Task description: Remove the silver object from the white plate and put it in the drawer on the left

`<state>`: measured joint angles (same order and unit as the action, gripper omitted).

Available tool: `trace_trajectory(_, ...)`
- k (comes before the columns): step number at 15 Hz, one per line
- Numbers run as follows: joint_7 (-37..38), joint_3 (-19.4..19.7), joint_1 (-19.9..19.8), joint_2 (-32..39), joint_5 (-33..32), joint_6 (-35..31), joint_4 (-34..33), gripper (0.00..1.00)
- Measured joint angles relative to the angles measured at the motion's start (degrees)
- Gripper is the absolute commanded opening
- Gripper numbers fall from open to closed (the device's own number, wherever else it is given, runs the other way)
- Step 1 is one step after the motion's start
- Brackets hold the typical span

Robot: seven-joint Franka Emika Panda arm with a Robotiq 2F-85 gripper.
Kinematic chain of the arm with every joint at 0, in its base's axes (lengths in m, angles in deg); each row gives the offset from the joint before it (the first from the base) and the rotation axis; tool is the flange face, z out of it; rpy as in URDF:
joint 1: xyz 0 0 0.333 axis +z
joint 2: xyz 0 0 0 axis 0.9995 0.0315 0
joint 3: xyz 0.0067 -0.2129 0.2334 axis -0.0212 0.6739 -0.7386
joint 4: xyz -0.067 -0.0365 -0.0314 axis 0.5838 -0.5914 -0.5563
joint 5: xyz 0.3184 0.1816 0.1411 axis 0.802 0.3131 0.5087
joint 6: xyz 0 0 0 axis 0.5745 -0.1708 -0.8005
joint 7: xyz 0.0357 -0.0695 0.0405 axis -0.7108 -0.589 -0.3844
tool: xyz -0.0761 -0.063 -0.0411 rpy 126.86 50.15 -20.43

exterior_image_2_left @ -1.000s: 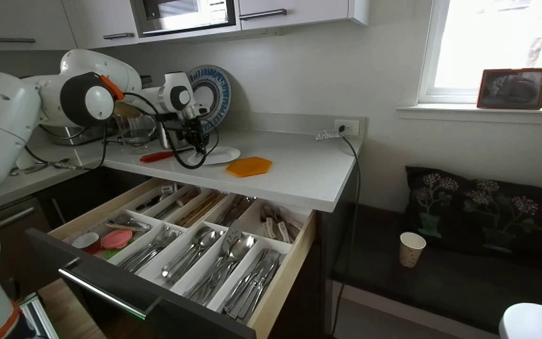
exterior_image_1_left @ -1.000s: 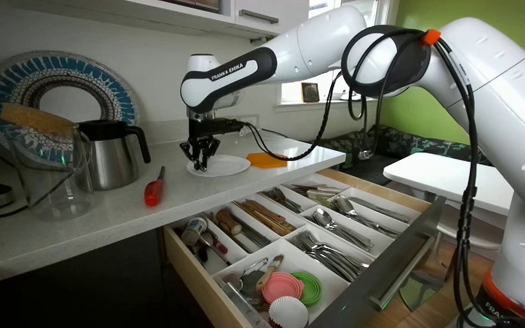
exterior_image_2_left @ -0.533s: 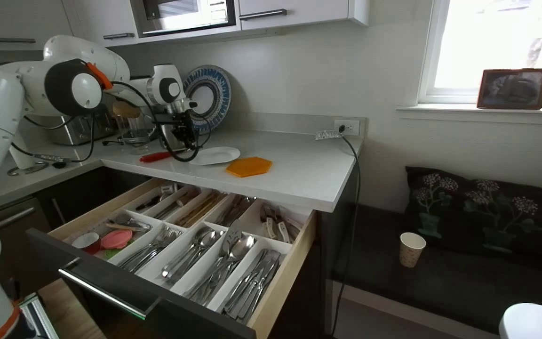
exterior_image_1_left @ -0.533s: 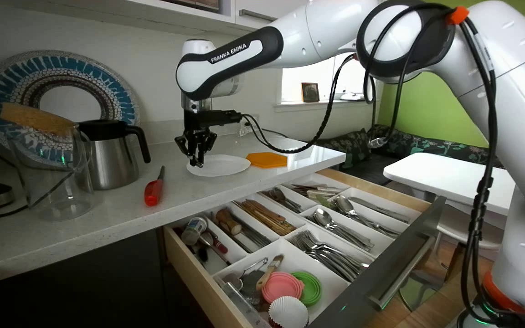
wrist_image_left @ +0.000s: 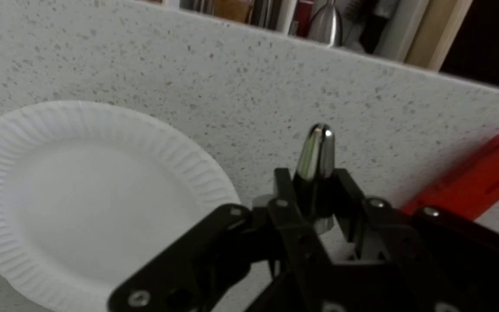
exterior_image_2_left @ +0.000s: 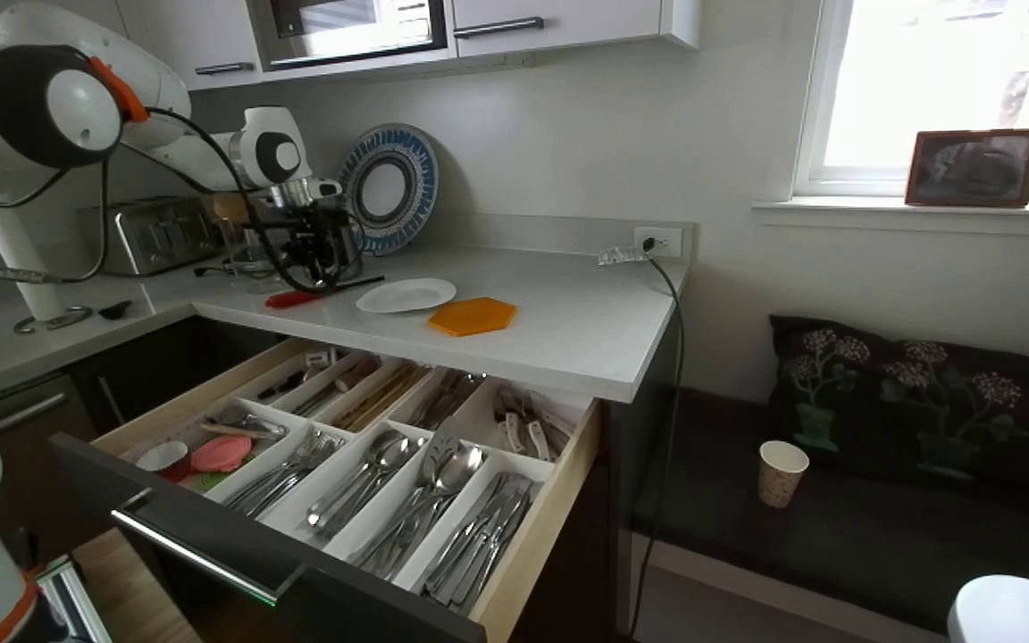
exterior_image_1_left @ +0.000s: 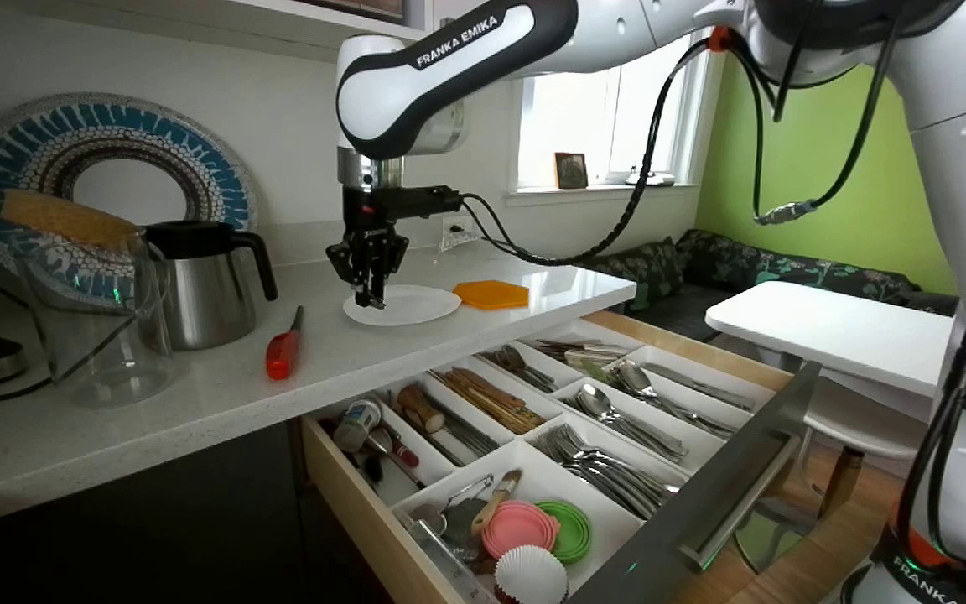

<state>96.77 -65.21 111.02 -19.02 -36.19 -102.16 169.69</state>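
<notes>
The silver object [wrist_image_left: 317, 151], a slim shiny cone-like piece, is pinched between my gripper's fingertips [wrist_image_left: 314, 186] in the wrist view. Its rounded tip sticks out beyond the fingers, and its middle is hidden by them. The gripper is over the counter beside the white plate [wrist_image_left: 98, 208], which has a ridged rim and bears nothing. The gripper shows in both exterior views [exterior_image_1_left: 370, 289] [exterior_image_2_left: 318, 272], where the held piece is too small to make out well. The plate also shows there [exterior_image_1_left: 416, 304] [exterior_image_2_left: 407, 295]. The drawer [exterior_image_1_left: 701, 503] [exterior_image_2_left: 238, 554] stands open below the counter.
A red-handled tool [exterior_image_1_left: 283, 352] lies on the counter near the gripper. A steel jug [exterior_image_1_left: 206, 294], a clear pitcher [exterior_image_1_left: 114, 361] and a large blue-patterned plate [exterior_image_1_left: 223, 168] stand behind. An orange hexagonal mat [exterior_image_1_left: 491, 294] lies beside the white plate. Divided cutlery fills the drawer.
My gripper has risen a little and moved off the white plate, leftwards toward the red-handled tool in an exterior view. The arm has swung with it. Plate, tool and drawer have not moved.
</notes>
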Motion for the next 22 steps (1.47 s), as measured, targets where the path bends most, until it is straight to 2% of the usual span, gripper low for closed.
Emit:
trace_trajectory(6,-0.7,-4.2,-0.1,-11.9,0.1,-5.2,16.9,0.07)
trace_trajectory(11,-3.9,-5.1,-1.8,-18.6,2.9,-15.3,33.1,0.07)
trace_trajectory(12,-5.7,-5.1,-2.4,-19.4,4.5,-18.0,36.3,0.27)
trace_trajectory(18,-6.1,-5.4,-2.9,-19.4,4.5,-18.7,36.1,0.27)
trace_trajectory(19,-6.1,-5.4,-2.9,-19.3,4.5,-18.7,36.1,0.07)
trace_trajectory(22,-6.1,-5.5,-3.0,-19.3,4.5,-18.7,36.0,0.07)
